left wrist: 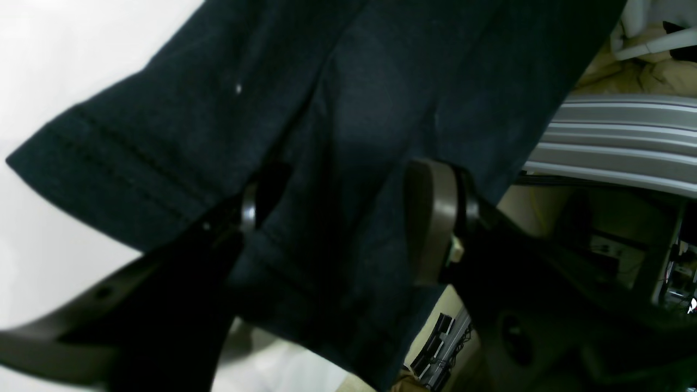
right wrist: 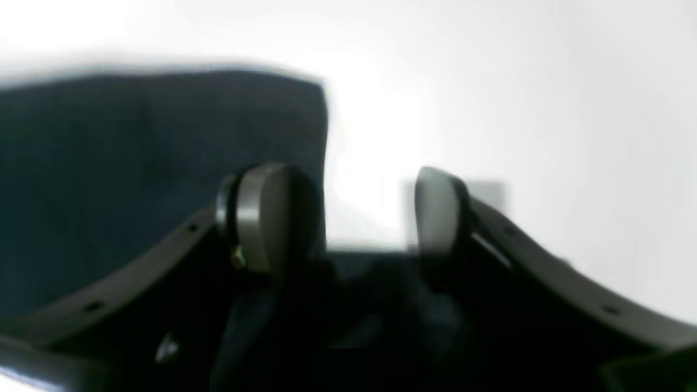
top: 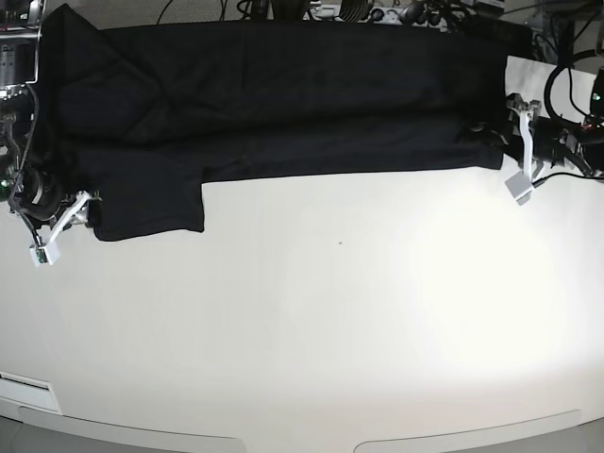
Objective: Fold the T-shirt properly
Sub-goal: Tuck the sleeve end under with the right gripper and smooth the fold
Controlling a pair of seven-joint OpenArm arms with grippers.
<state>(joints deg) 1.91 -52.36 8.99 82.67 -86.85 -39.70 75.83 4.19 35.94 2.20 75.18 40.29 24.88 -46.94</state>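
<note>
The black T-shirt [top: 283,104] lies spread in a long band across the far side of the white table [top: 330,330], with one sleeve sticking toward me at the left [top: 151,203]. My left gripper [top: 514,146] sits at the shirt's right end. In the left wrist view that gripper [left wrist: 343,179] is open, and a hemmed stretch of the T-shirt [left wrist: 381,81] lies loose between the spread fingers. My right gripper [top: 58,226] is at the shirt's left end beside the sleeve. The right wrist view shows it [right wrist: 354,179] open over the T-shirt's edge, bare table beyond.
Cables and equipment [top: 377,11] crowd the table's far edge behind the shirt. A ribbed aluminium rail [left wrist: 621,141] and clutter below it show past the table's side in the left wrist view. The table's front edge [top: 283,439] curves along the bottom.
</note>
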